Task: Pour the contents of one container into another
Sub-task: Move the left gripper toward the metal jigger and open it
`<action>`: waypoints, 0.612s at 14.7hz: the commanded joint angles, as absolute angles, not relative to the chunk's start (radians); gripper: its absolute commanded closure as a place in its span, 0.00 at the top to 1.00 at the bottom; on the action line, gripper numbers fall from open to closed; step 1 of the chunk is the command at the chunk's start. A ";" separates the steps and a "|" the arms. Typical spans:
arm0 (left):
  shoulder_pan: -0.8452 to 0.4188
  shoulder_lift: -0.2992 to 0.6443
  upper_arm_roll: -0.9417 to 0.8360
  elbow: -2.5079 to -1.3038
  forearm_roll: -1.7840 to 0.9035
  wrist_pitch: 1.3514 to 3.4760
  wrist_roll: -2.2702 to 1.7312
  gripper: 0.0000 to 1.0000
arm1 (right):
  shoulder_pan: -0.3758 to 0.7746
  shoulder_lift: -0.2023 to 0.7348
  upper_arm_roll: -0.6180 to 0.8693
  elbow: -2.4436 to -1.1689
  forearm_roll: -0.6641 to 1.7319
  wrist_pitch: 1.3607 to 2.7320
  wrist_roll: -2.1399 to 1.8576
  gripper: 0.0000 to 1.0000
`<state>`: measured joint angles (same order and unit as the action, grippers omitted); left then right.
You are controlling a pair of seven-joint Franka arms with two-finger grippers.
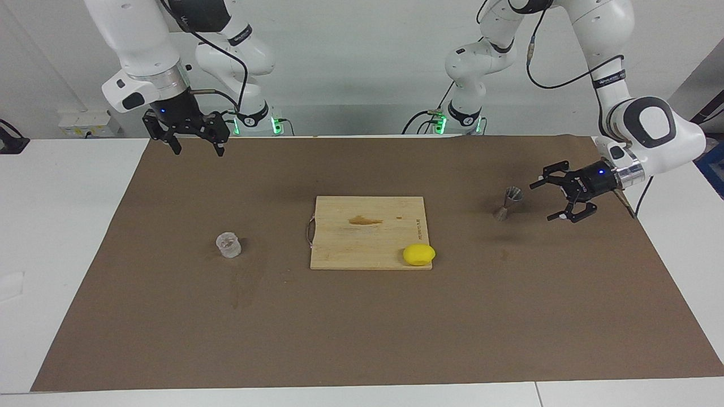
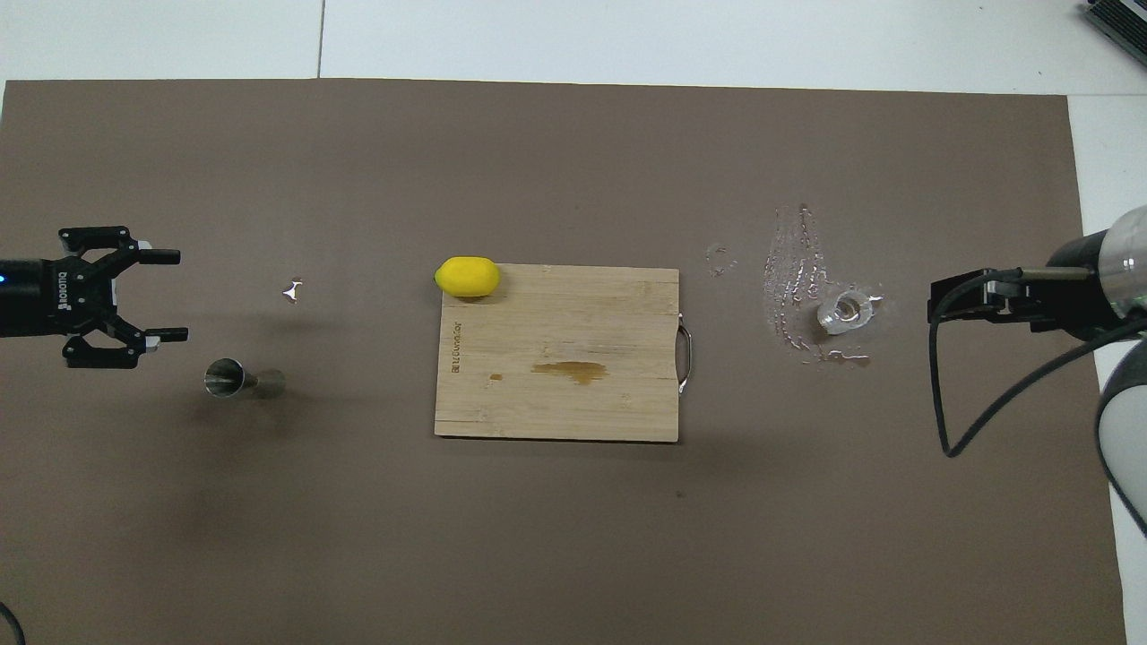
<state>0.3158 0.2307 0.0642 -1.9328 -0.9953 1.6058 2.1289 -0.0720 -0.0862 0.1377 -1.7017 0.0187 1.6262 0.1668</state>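
The clear glass tumbler [image 1: 228, 245] stands upright on the brown mat toward the right arm's end; it also shows in the overhead view [image 2: 847, 311]. The metal jigger [image 1: 509, 202] stands upright on the mat toward the left arm's end, seen from above too [image 2: 237, 379]. My left gripper [image 1: 541, 202] is open and empty, tilted downward well above the table, pointing at the jigger from the table's end, a short gap away [image 2: 170, 296]. My right gripper [image 1: 192, 146] is open and empty, raised over the right arm's end of the mat, away from the tumbler.
A wooden cutting board [image 1: 367, 232] with a brown stain lies mid-table, a yellow lemon [image 1: 419, 254] on its corner. Spilled water [image 2: 793, 278] wets the mat beside the tumbler. A small shiny drop of water lies near the jigger.
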 commanded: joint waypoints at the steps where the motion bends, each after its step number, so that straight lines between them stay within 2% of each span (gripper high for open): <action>1: 0.363 0.258 0.055 -1.953 -1.045 1.539 2.251 1.00 | -0.087 -0.109 0.140 -1.723 0.040 1.635 0.138 1.00; 6: 0.422 0.256 0.055 -2.046 -1.074 1.442 2.358 1.00 | -0.087 -0.110 0.140 -1.723 0.040 1.635 0.138 1.00; 9: 0.454 0.327 0.058 -2.092 -1.118 1.382 2.485 1.00 | -0.087 -0.109 0.140 -1.723 0.040 1.635 0.138 1.00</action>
